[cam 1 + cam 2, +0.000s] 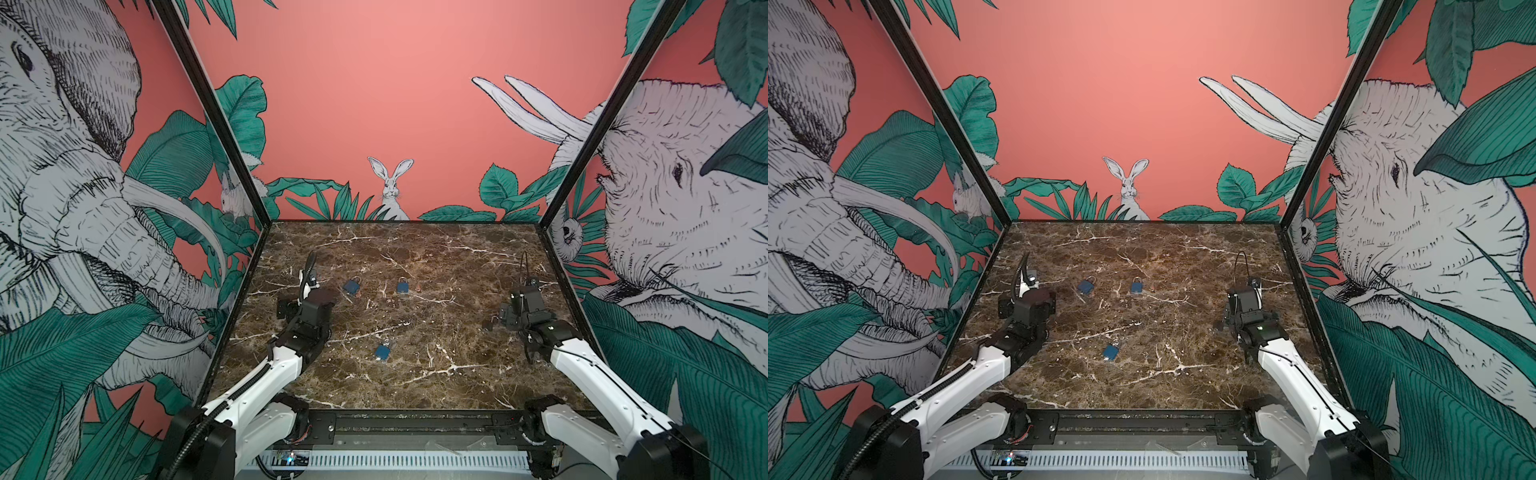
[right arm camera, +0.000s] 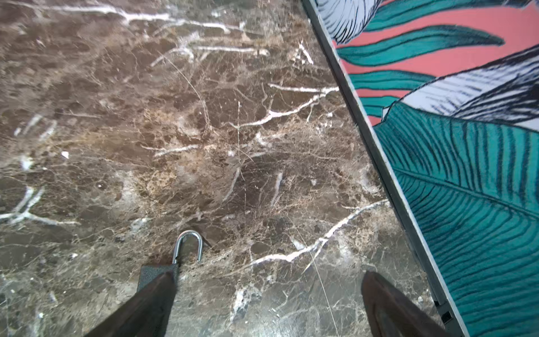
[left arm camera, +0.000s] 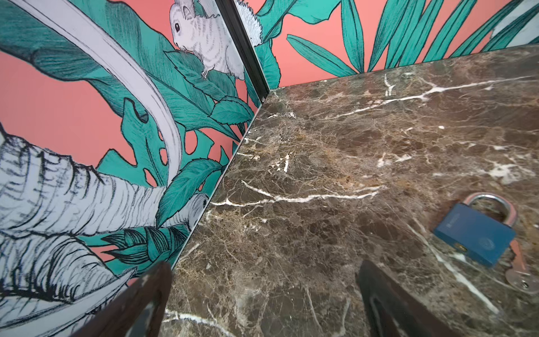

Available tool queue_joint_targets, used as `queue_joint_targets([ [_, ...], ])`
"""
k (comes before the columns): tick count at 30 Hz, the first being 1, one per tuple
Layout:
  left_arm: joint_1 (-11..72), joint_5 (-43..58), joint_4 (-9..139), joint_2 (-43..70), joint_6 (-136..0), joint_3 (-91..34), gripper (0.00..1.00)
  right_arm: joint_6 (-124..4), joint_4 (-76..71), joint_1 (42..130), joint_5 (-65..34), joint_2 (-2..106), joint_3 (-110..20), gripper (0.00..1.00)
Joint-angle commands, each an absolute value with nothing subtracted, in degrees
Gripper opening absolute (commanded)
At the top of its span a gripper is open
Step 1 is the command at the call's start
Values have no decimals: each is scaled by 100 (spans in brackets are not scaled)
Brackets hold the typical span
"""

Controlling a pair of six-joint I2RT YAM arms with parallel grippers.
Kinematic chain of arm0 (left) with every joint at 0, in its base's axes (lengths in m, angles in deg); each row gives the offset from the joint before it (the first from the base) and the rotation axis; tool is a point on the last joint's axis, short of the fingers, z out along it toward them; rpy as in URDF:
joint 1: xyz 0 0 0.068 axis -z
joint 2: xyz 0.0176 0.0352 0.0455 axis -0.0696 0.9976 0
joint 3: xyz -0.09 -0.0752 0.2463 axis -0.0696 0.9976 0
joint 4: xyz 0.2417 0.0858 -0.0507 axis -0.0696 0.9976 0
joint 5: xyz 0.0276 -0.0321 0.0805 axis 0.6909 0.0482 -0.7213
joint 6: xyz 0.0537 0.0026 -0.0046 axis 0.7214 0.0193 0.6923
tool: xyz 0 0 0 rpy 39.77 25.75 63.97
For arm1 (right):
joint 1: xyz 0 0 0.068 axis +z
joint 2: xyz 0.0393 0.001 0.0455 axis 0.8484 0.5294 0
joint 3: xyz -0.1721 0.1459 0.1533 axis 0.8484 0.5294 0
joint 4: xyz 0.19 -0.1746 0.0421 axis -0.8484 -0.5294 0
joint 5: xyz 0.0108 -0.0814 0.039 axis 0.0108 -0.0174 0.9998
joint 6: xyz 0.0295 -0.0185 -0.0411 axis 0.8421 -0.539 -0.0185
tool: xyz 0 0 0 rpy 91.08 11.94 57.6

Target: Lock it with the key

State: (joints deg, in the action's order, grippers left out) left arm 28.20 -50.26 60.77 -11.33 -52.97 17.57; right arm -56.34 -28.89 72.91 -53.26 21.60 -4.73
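While both spread wide, left gripper (image 3: 265, 264) and right gripper (image 2: 269, 272) hold nothing.

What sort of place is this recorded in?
Probably a staged robot test booth: a marble-patterned tabletop boxed in by printed jungle wall panels on black frames, with a left arm and right arm based at its front edge.
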Motion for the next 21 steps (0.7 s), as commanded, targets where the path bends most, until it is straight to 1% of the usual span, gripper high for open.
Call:
queue_joint_targets([
  [1, 2746, -4985, 5559, -1032, -5160, 1858, 99, -5652, -2669, 7233, -5204, 2335, -574, 99],
  [5, 2728, -4927, 5616, -976, -5150, 1825, 99, -5668, -2597, 7200, -5102, 2492, -628, 99],
  [11, 2729, -4829, 5704, -1186, -5228, 1829, 99, -5542, -2813, 7170, -4847, 2717, -794, 99],
  [21, 2728, -4785, 5741, -1173, -5190, 1814, 99, -5657, -2670, 7164, -4708, 2685, -663, 99],
])
